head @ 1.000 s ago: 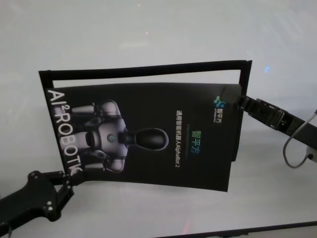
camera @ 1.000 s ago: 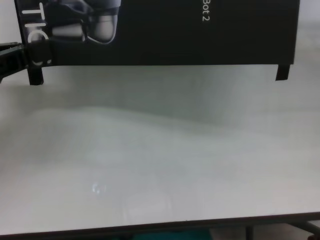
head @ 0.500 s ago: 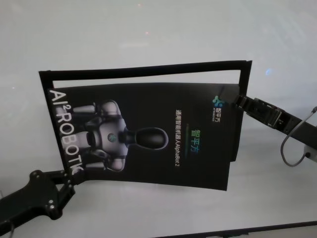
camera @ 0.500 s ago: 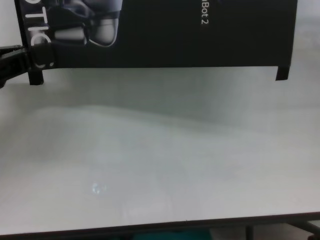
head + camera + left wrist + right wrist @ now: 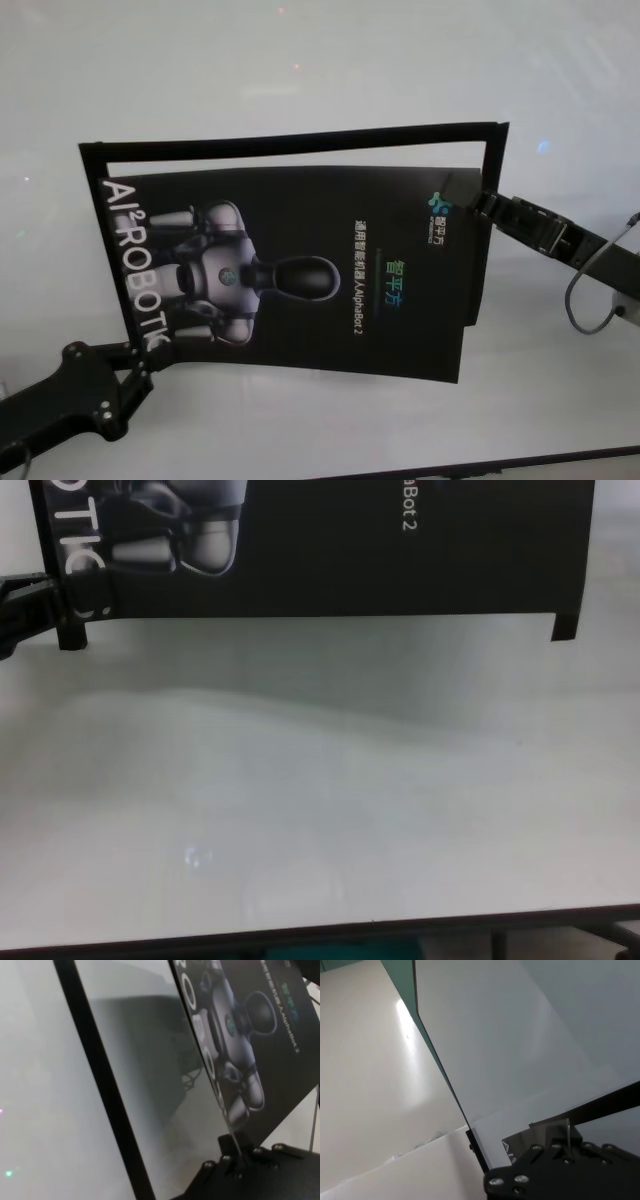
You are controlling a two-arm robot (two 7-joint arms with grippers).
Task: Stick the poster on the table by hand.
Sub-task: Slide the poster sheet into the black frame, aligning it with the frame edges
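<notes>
Poster (image 5: 300,280), black and glossy, hangs lifted above the white table (image 5: 300,60), held at two edges. Left gripper (image 5: 140,362) reaches up from the poster's near-left corner, jaws pinching its edge. Right gripper (image 5: 478,203) stretches in from the poster's right side, jaws clamped on its far-right edge.

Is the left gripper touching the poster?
Touching. In the left wrist view the left gripper is shut on the poster edge, the thin sheet running straight down between its fingers; the head view shows it at the near left corner.
</notes>
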